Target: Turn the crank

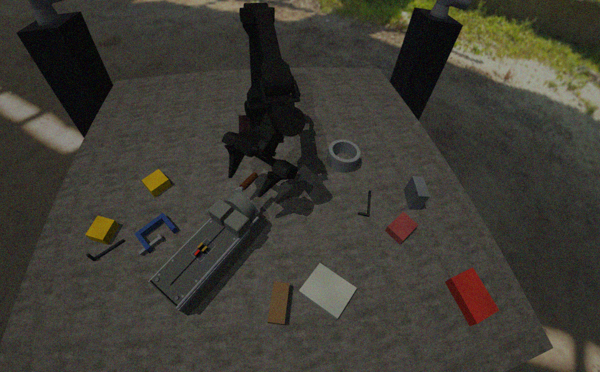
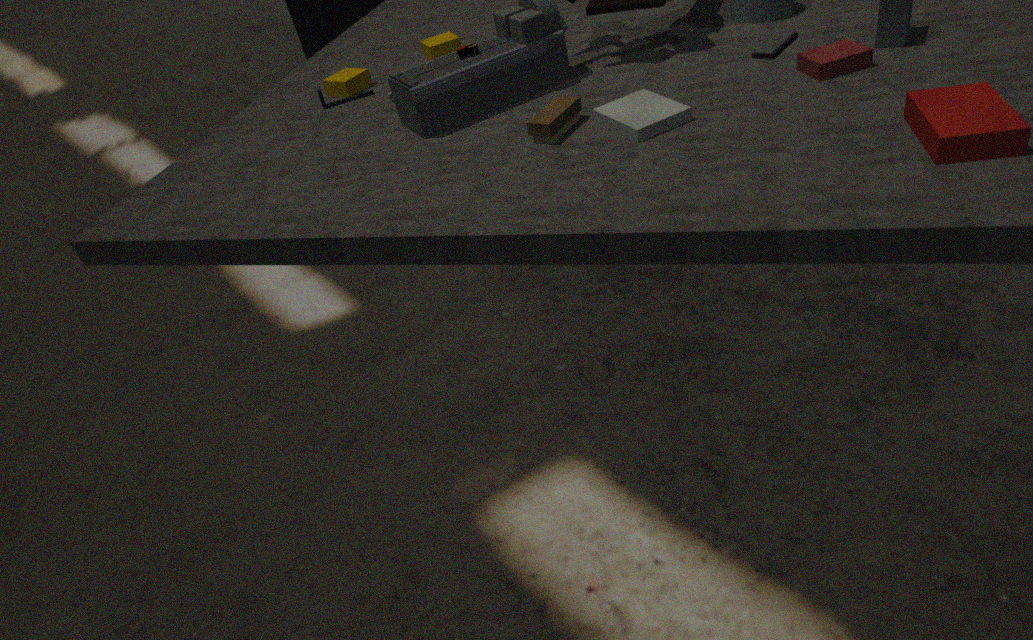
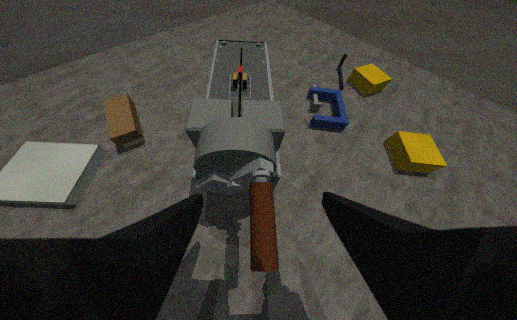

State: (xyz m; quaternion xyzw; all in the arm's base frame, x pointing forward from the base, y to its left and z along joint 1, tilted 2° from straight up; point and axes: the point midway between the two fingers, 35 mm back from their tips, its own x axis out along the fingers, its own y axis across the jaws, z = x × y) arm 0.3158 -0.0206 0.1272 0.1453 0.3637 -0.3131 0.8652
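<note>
Standing wide apart, the fingers of the gripper [image 1: 243,185] [image 3: 262,197] have nothing clasped between them; in the wrist view the crank's reddish-brown handle [image 1: 248,180] [image 3: 264,227] lies across the gap, apart from both fingertips. The handle joins a pale metal crank arm [image 3: 249,170] at the near end of the machine [image 1: 209,256] [image 2: 480,85] [image 3: 221,67], in front of its rounded grey housing [image 1: 242,203] [image 3: 236,137]. Beyond the housing, a dark slot runs along the machine's flat top, with the red pointer [image 1: 197,252] [image 3: 240,69] close to the brass zero marks [image 1: 204,249] [image 3: 235,77]. In the wrist view the red patch shows just past the marks, toward the far end; whether its indicating edge is exactly level with them is too small to tell. Beside the machine on one side lie a blue clamp-shaped piece [image 1: 141,236] [image 3: 343,110] and two yellow blocks; on the other are a brown block [image 1: 278,303] [image 2: 554,118] [image 3: 122,118] and a white slab [image 1: 327,290] [image 2: 642,112] [image 3: 41,171]. Farther across the table are a grey ring [image 1: 344,167] and a bright red block [image 1: 472,295] [image 2: 967,121].
</note>
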